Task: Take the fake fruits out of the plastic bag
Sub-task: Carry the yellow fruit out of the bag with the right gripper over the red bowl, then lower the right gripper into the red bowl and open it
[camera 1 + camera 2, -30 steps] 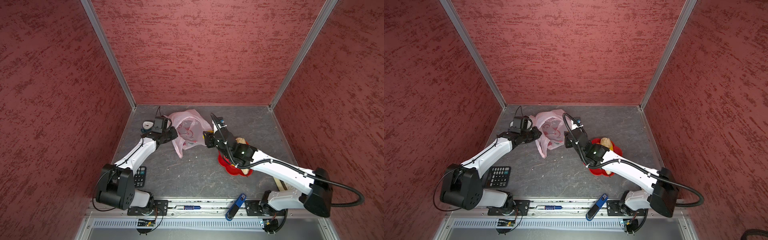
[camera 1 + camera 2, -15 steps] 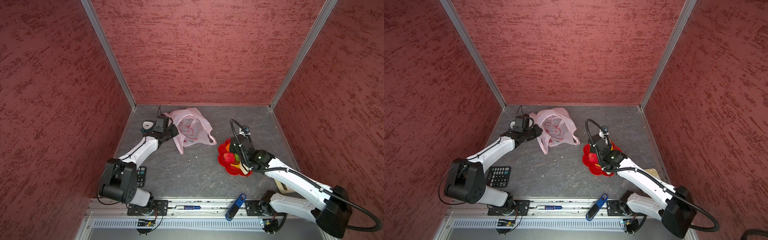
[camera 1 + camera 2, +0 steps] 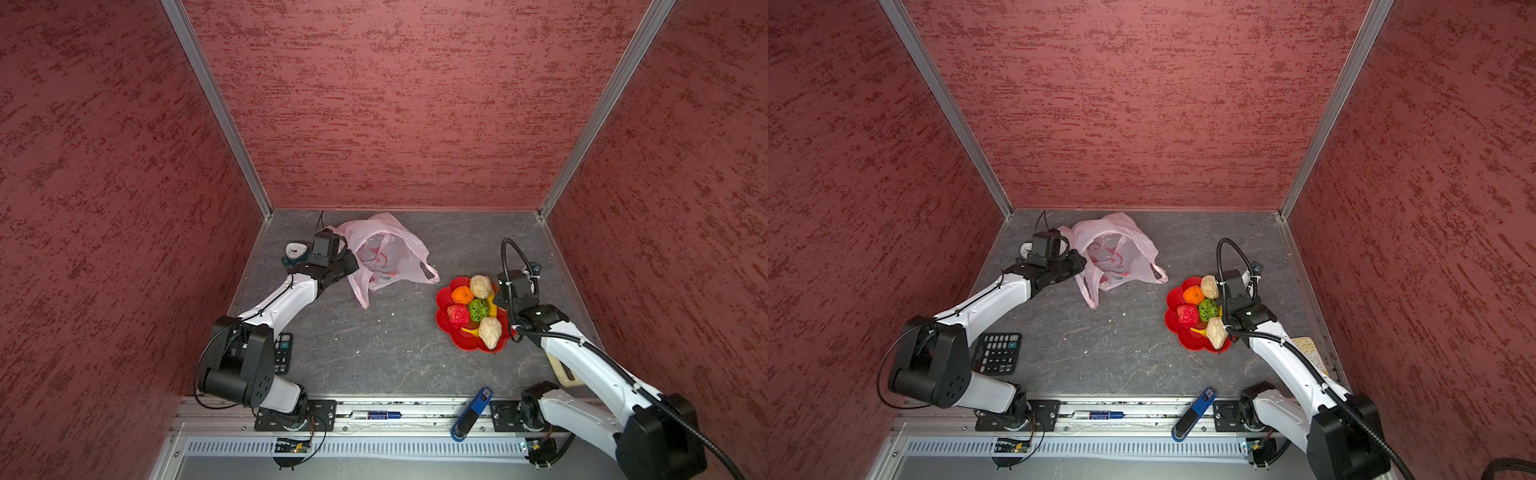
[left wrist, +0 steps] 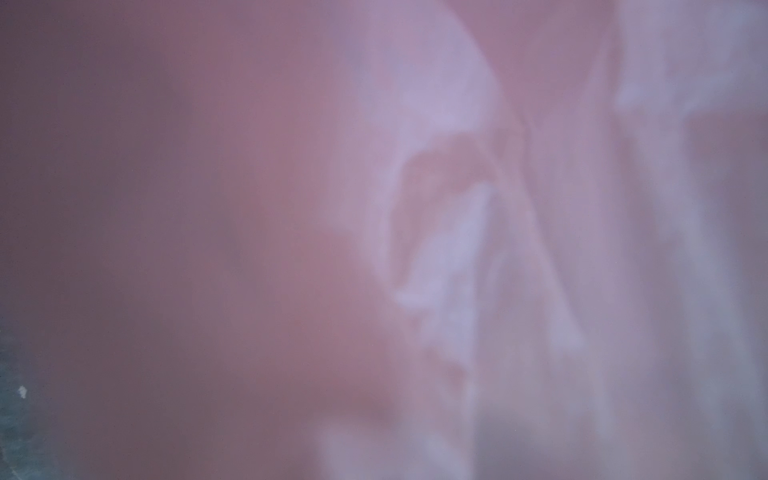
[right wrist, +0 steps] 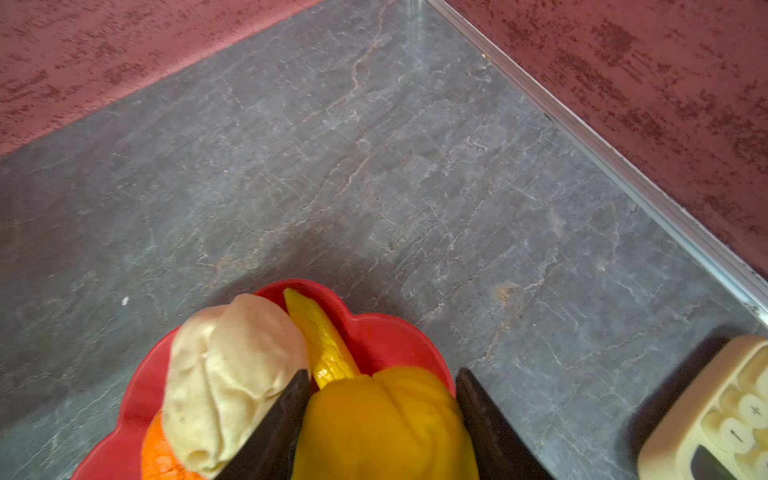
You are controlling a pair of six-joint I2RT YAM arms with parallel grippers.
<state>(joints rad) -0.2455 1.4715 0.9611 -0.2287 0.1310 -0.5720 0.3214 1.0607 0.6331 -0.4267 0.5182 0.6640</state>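
Grey stone-pattern table (image 3: 374,353): my right tool (image 5: 383,374) has swung from the thin pale-pink plastic bag (image 3: 411,253) to the red flower-shaped plate (image 3: 467,345), half-spread, clamping the yellow plastic lemon (image 5: 386,428), probably the last fruit. Bag lies far-left, mouth up, long axis toward the plate; my left tool (image 3: 348,266) state: cannot tell.

One red plate (image 3: 467,344). At it: two cream wrinkled lumps (image 3: 481,286) (image 3: 490,332), one orange (image 3: 462,295), one strawberry (image 3: 458,315), one green bumpy ball (image 3: 478,309), one banana (image 5: 328,345), one yellow lemon (image 5: 386,424), seven pieces in all. One plastic bag (image 3: 399,249) left of the plate. One black calculator (image 3: 997,353) far left of the plate, one cream calculator (image 3: 1308,351) right of it. One dial gauge (image 3: 296,250). Two robot arms (image 3: 286,299) (image 3: 582,353).
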